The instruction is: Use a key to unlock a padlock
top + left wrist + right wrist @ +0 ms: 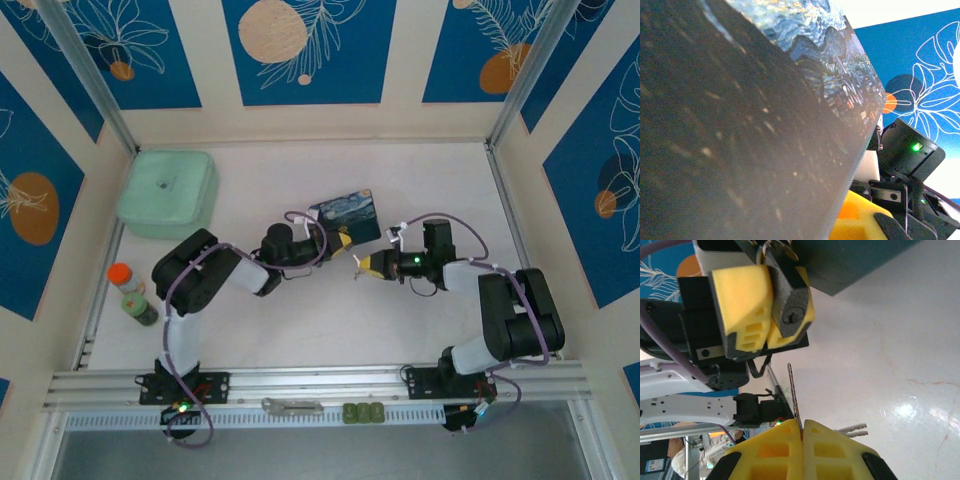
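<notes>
Seemingly aligned — key [794,397] faces padlock [788,297].

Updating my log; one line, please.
left fingers shut on small dark padlock; right fingers shut on thin silver key; key not yet inserted

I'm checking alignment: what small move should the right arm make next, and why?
Probably ease the right gripper forward, steering the key tip toward the padlock keyhole: the left gripper holds the padlock facing it, with a gap between.
</notes>
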{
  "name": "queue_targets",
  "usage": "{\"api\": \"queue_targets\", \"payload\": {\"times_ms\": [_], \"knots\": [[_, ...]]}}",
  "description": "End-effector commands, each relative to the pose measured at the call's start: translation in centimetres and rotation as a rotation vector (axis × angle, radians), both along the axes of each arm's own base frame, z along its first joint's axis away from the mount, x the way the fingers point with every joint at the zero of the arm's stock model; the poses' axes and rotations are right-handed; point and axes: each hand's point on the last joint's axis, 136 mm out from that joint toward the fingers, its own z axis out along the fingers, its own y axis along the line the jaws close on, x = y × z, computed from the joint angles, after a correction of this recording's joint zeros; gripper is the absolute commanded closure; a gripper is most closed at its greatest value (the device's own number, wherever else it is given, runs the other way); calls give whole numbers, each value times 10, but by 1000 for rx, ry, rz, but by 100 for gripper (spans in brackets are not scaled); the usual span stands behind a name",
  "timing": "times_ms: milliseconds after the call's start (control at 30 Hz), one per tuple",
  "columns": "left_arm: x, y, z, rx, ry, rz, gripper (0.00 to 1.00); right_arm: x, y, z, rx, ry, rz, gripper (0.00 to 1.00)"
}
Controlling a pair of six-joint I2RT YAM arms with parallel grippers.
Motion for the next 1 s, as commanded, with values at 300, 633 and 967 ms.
{"api": "queue_targets", "payload": {"times_ms": [300,633,967], "knots": [[-1,-4,39,-103,-79,-41,100,7,-1,7,80,-8,28,100],[-2,-5,43,-120,-79,-47,100,12,2,8,74,-29,26,100],[-5,-6,38,-120,-74,-53,100,18,4,11,83,-42,22,100]]}}
